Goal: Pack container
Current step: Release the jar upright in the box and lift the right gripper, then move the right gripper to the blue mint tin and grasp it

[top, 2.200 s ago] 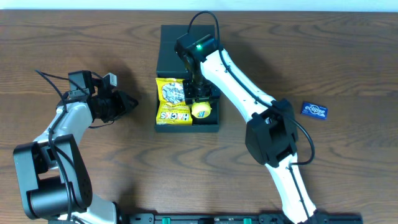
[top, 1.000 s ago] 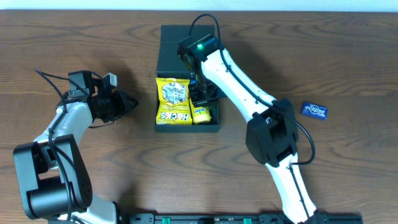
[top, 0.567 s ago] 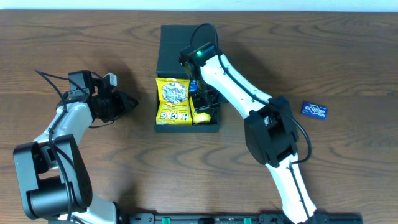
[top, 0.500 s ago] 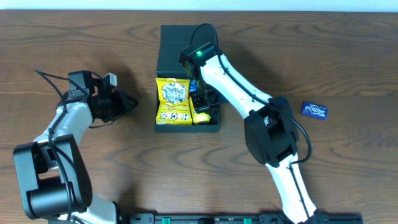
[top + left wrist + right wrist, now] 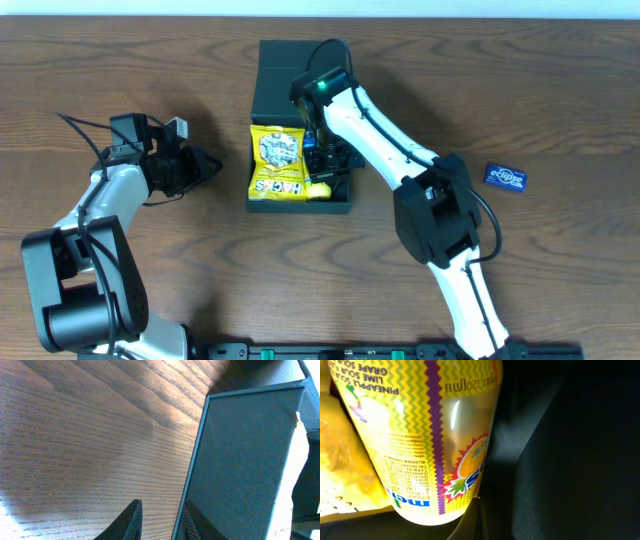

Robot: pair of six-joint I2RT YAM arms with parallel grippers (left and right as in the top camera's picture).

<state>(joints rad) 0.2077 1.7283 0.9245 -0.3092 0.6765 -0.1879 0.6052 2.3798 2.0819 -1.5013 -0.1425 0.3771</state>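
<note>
We see the container (image 5: pixel 300 206) on the table (image 5: pixel 120 60), at the middle of the far side, with its lid (image 5: pixel 280 80) folded open away from the robot. In the open part a yellow bag (image 5: pixel 279 162) lies along the left wall. Just beside it, at the near right, a piece of a yellow bottle (image 5: pixel 318 187) shows. The right arm reaches over the container from the right, and the right gripper (image 5: pixel 326 160) is down inside it, to the right of the bag. In the right wrist view this gripper (image 5: pixel 476 512) has its two fingers pressed together with no gap and nothing between them. The bottle (image 5: pixel 435 435) lies close in front of the tips, a little to the left, and the bag (image 5: pixel 340 460) is at its other side. The dark inner wall of the container (image 5: pixel 570 450) fills the right half of that view. Whether the tips touch the bottle we cannot tell. The left gripper (image 5: pixel 205 165) is to the left of the container, apart from it, and points toward its left wall. In the left wrist view its fingers (image 5: pixel 132 525) stand a little apart, with a narrow gap, and hold nothing. Beyond them we see the outer wall of the container (image 5: pixel 240 460). A small blue packet (image 5: pixel 507 177) lies on the table, well to the right of the container.
</note>
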